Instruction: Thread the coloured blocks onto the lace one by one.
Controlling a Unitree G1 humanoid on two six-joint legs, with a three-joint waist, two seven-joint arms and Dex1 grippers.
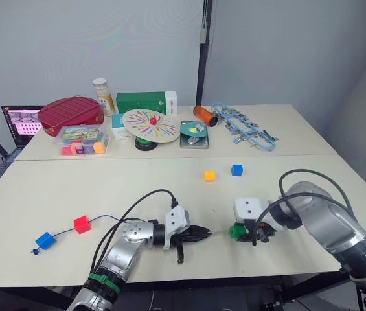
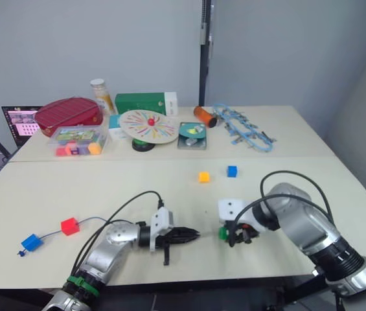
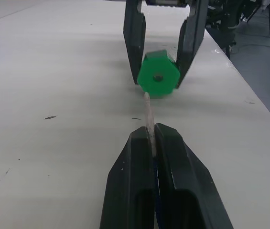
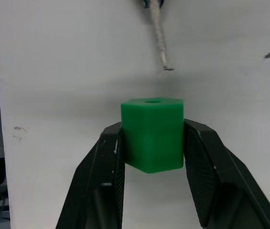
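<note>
Left gripper [image 3: 154,138] pinched together on the lace [image 3: 148,114], just behind its pale stiff tip, which sticks out ahead of the fingers toward the green block [image 3: 158,79]. Right gripper [image 4: 151,138] clamped on that green block, one finger on each side, hole turned toward the oncoming tip. Tip close to the block but sitting a little below and beside the hole, not yet in it.

To do this well, probably: raise and nudge the tip until it lines up with the hole, keep the block steady and square to the lace, then push straight along the lace's own line. Short grip behind the tip should keep it from bending; a slanted entry would likely catch on the block's face.

Farther out, on the robot's left: red block [image 1: 82,225] and a blue block [image 1: 45,240] apparently already on the lace, near the table edge. Ahead, well apart from the grippers: orange-yellow block [image 1: 209,175] and second blue block [image 1: 236,170], loose on the table and waiting.

At the back: red case [image 1: 70,113], clear box of coloured pieces [image 1: 83,140], round disc on a stand [image 1: 150,126], green box [image 1: 141,102], light-blue chain [image 1: 244,128]. Nothing between the two grippers to block the move; black cables [image 1: 137,204] arch over the arms, clear of the tip.
</note>
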